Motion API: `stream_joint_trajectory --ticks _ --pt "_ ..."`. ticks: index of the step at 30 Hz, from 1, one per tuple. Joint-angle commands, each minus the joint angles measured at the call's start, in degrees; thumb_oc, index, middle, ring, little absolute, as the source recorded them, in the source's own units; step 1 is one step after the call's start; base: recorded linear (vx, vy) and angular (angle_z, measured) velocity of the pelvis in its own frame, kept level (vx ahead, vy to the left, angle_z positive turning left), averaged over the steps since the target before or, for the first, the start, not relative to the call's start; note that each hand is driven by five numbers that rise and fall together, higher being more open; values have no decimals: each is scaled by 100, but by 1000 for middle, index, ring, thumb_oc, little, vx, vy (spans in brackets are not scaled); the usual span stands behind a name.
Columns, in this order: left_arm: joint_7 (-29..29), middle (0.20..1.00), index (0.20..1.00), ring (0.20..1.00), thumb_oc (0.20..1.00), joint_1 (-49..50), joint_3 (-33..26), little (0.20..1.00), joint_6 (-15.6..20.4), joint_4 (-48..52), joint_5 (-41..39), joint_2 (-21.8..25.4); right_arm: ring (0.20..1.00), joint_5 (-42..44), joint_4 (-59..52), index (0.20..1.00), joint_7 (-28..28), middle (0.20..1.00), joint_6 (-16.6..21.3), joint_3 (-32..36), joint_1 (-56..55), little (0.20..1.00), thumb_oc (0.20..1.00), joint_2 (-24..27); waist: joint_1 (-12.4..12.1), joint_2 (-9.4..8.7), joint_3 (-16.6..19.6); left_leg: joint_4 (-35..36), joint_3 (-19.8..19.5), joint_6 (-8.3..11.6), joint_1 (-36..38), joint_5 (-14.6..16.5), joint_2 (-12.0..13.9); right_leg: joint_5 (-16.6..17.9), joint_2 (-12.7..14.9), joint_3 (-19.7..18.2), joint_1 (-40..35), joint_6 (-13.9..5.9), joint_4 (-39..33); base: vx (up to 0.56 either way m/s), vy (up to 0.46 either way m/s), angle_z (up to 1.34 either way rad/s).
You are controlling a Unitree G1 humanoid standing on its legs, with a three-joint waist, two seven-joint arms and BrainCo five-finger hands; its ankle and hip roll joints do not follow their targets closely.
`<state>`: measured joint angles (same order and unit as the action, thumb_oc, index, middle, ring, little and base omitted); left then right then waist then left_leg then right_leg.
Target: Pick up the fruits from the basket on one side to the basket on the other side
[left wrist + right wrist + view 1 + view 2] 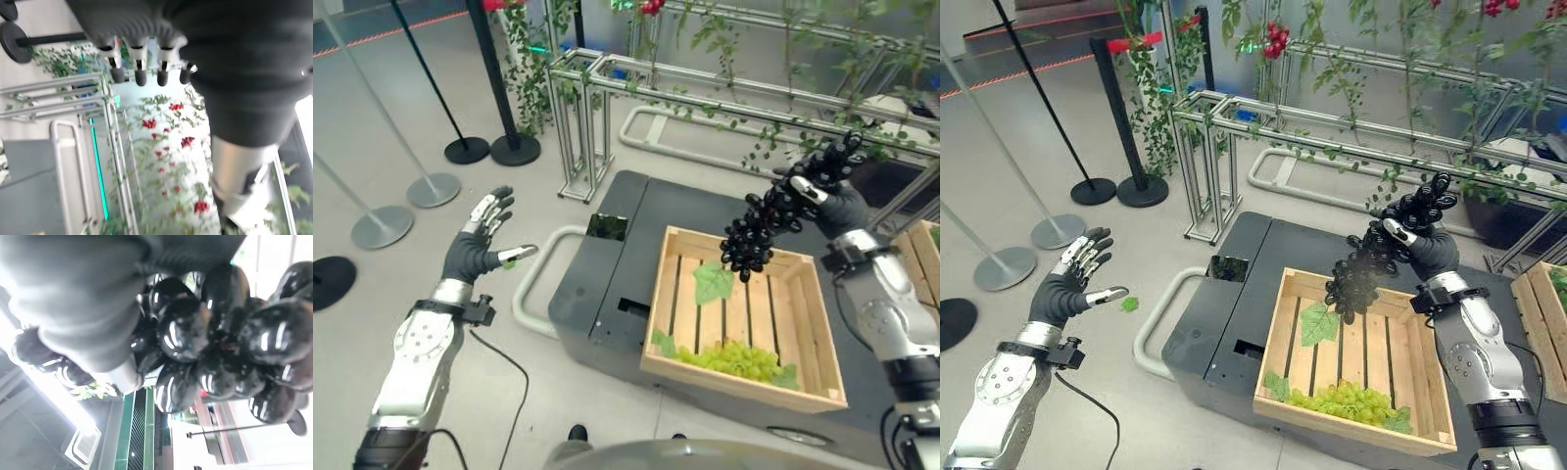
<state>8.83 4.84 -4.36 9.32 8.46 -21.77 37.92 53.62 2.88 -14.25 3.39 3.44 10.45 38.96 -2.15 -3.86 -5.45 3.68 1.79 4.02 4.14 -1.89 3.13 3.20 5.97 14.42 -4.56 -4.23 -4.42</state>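
My right hand (830, 196) is shut on a bunch of black grapes (754, 235), held in the air over the far edge of a wooden crate (744, 377). In the right wrist view the glossy black grapes (210, 347) press against the hand. A bunch of green grapes (729, 360) lies at the crate's near side, with a green leaf (712, 284) on the slats. My left hand (480, 240) hangs open over the floor, far left of the crate, with nothing in it.
The crate rests on a dark grey cart (607, 294). A second wooden crate (925, 255) stands at the right edge. Behind are metal frames with vines (705, 88), and stanchion posts with round bases (431, 186) stand on the floor at left.
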Motion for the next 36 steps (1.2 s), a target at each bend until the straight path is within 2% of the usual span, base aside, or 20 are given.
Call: stream_joint_trajectory --ticks 1,2,3,4,6,7,8,9,10,11,12,14,15,16,18,21,24,36 --pt "334 1000 1000 1000 1000 -534 172 1000 18 194 -580 788 200 -33 -351 200 -115 200 192 -77 373 200 200 433 101 -88 367 -186 38 -198 -211 361 -231 -629 75 157 138 -302 588 -2 6 -13" --pt "334 1000 1000 1000 1000 -537 174 1000 19 191 -581 789 200 -33 -351 200 -115 200 192 -75 372 200 200 432 99 -88 365 -185 38 -198 -210 360 -231 -629 75 157 137 -302 588 -3 -1 -8" --pt "555 1000 1000 1000 1000 -958 588 1000 -155 11 -1128 1195 200 -7 -331 200 -122 200 134 -235 435 200 200 477 165 -85 389 -179 59 -193 -178 352 -211 -629 66 144 127 -298 616 0 -5 -4" --pt "596 1000 1000 1000 1000 -1421 900 1000 -203 -46 -1217 1680 200 -37 -385 200 -141 200 105 -471 527 200 200 580 229 -83 425 -173 70 -187 -149 352 -203 -618 52 121 100 -305 599 0 -5 -4" --pt "593 1000 1000 1000 1000 -1463 934 1000 -196 -68 -1219 1685 200 -38 -382 200 -141 200 106 -455 523 200 200 578 215 -89 414 -174 70 -187 -144 353 -203 -618 52 121 93 -305 596 -3 3 -8" --pt "680 1000 1000 1000 1000 -2147 1524 1000 -219 -1 -1286 2131 200 -97 -427 200 -142 200 95 -696 707 200 200 703 277 -76 452 -156 96 -188 -106 343 -201 -580 39 70 78 -319 528 -8 9 -12" --pt "680 1000 1000 1000 1000 -2178 1549 1000 -216 -15 -1289 2133 200 -96 -421 200 -143 200 97 -687 707 200 200 701 266 -80 446 -154 98 -187 -103 343 -201 -579 39 68 75 -318 525 -8 15 -10" --pt "744 1000 1000 1000 1000 -2683 1985 1000 -208 -7 -1421 2360 200 -94 -448 200 -179 200 99 -950 941 200 200 785 302 -61 487 -128 132 -180 -80 327 -195 -539 37 40 68 -333 476 0 7 -5" --pt "743 1000 1000 1000 1000 -2731 2026 1000 -201 -30 -1425 2359 200 -93 -441 200 -180 200 101 -935 939 200 200 784 286 -66 479 -125 134 -180 -77 326 -195 -537 37 38 66 -333 473 -11 6 -4" --pt "776 1000 1000 1000 1000 -3299 2543 1000 -202 -28 -1468 2452 200 -99 -452 200 -173 200 139 -1157 1149 200 200 812 315 -50 495 -119 156 -173 -75 318 -192 -517 31 14 69 -335 440 0 0 0" --pt "775 1000 1000 1000 1000 -3343 2581 1000 -197 -47 -1471 2450 200 -98 -446 200 -174 200 141 -1144 1147 200 200 811 302 -56 489 -119 157 -172 -74 318 -191 -516 31 13 69 -335 439 -10 0 -4" --pt "801 1000 1000 1000 1000 -3780 3020 1000 -200 -108 -1583 2462 200 -75 -444 200 -135 200 170 -1284 1290 200 200 807 318 -51 498 -132 179 -169 -58 327 -188 -510 32 -15 64 -337 439 0 3 -12" --pt "849 1000 1000 1000 1000 -4279 3547 1000 -253 -150 -1671 2443 200 -57 -454 200 -140 200 181 -1495 1493 200 200 847 362 -29 507 -157 190 -170 -44 342 -188 -510 35 -38 63 -336 455 0 7 -16" --pt "848 1000 1000 1000 1000 -4319 3583 1000 -248 -168 -1675 2438 200 -56 -450 200 -141 200 182 -1481 1489 200 200 845 350 -37 500 -158 190 -170 -42 343 -187 -511 34 -38 62 -336 456 9 10 -18" --pt "904 1000 1000 1000 1000 -4782 4052 1000 -330 -222 -1838 2350 200 -59 -459 200 -113 200 192 -1649 1668 200 200 857 378 -33 500 -172 204 -174 -13 361 -190 -507 31 -55 21 -345 435 8 3 -8" --pt "942 1000 1000 1000 1000 -5502 4865 1000 -493 -432 -1968 1958 200 -97 -447 200 -44 200 243 -1971 2012 200 200 742 432 -13 503 -171 237 -177 19 373 -189 -493 33 -84 -1 -361 410 0 4 -3" --pt "978 1000 1000 1000 1000 -5898 5259 1000 -558 -516 -1887 1722 200 -184 -451 200 12 200 284 -2119 2228 200 200 650 455 -14 504 -177 247 -176 29 379 -183 -493 33 -99 0 -367 419 0 0 0" --pt "1070 1000 1000 1000 1000 -6149 5632 1000 -675 -455 -1990 1293 200 -443 -424 200 163 200 463 -2422 2996 200 200 448 462 -18 477 -278 301 -204 68 475 -179 -522 40 -168 -8 -375 466 4 0 -2"
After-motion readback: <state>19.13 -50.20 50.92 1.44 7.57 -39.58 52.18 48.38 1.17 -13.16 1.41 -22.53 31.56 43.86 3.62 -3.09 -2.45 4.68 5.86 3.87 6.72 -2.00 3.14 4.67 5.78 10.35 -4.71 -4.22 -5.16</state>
